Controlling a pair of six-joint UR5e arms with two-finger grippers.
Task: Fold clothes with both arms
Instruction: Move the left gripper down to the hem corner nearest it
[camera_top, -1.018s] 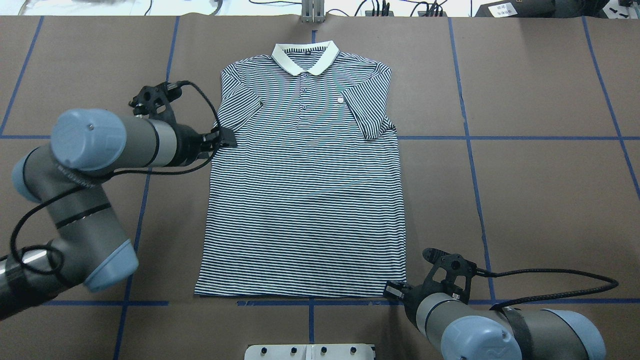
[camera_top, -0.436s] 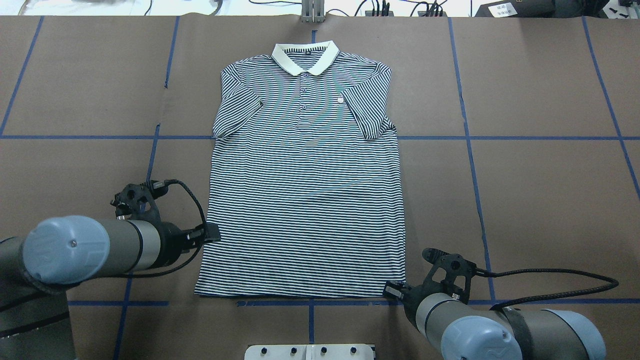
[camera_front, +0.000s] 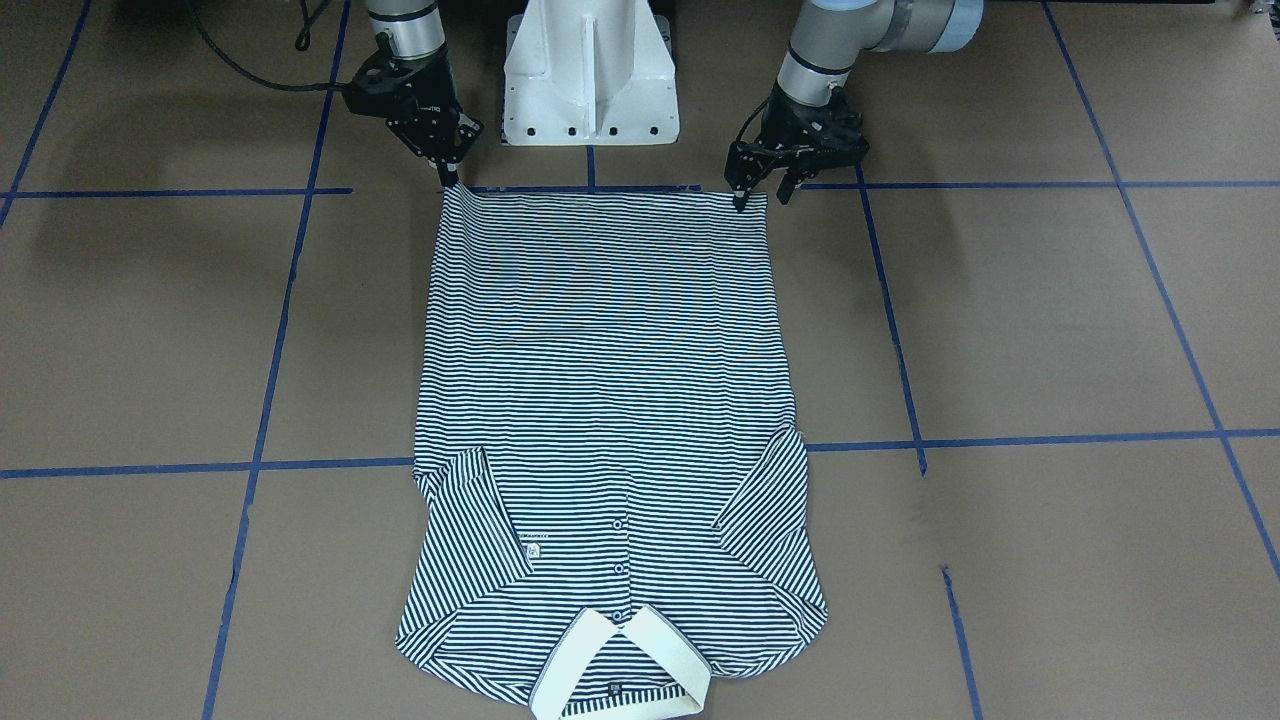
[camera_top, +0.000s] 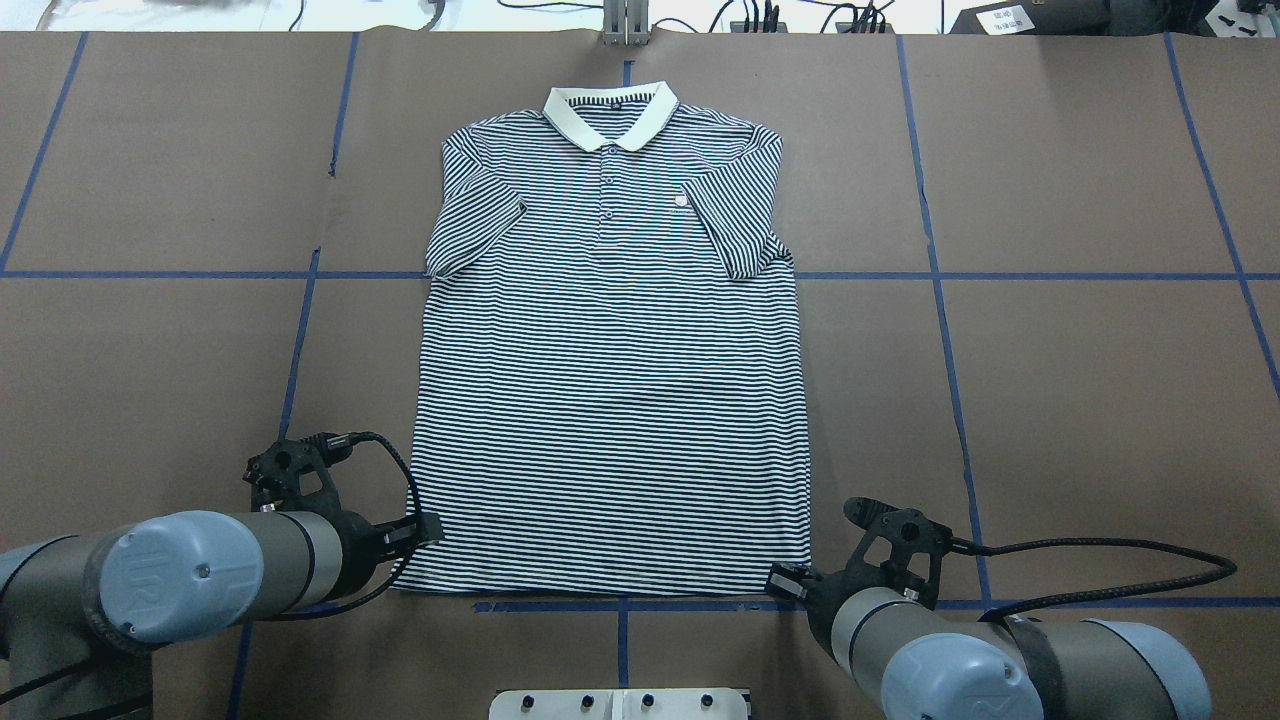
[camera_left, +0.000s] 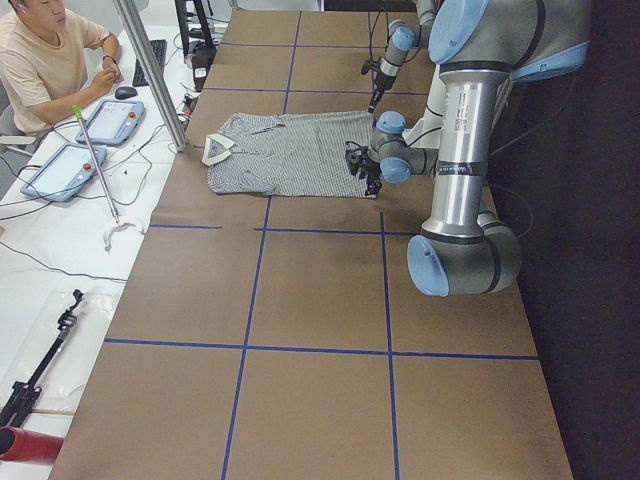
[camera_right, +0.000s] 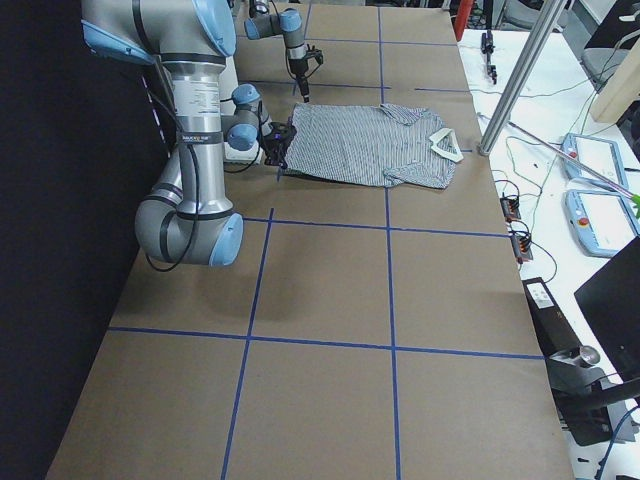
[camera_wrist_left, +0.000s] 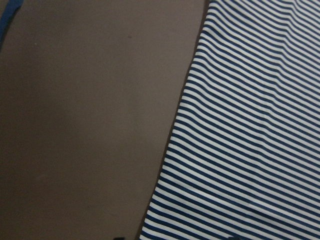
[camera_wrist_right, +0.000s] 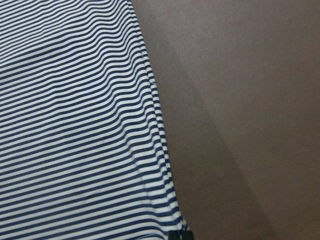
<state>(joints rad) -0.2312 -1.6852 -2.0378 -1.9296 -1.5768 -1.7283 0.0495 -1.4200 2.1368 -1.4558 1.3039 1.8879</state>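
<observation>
At the near edge of the table (camera_top: 1080, 400), just in front of the white pedestal base (camera_front: 590, 80), both grippers are set at the hem of the striped polo shirt (camera_top: 610, 400), one at each bottom corner. The left gripper (camera_front: 762, 200) is seen with its fingers spread apart, one fingertip (camera_front: 739, 205) at the hem corner and the other over the bare table just beside the cloth; nothing is clamped between them. The right gripper (camera_front: 445, 180) is pointed down at the opposite corner, and its fingers are pressed together on the fabric. The shirt is laid flat and face up in the middle of the table, hem towards the robot, with a blue tape line (camera_top: 1000, 276) passing beneath it. Further out, the two short sleeves are kept close against the body. Beyond them the buttoned placket (camera_top: 607, 195) and the small chest patch (camera_top: 681, 200) are shown, and the cream collar (camera_top: 610, 115) is placed farthest from the robot, near the table's far edge. Past that edge, a seated person (camera_left: 45, 60) is visible at a white bench.
</observation>
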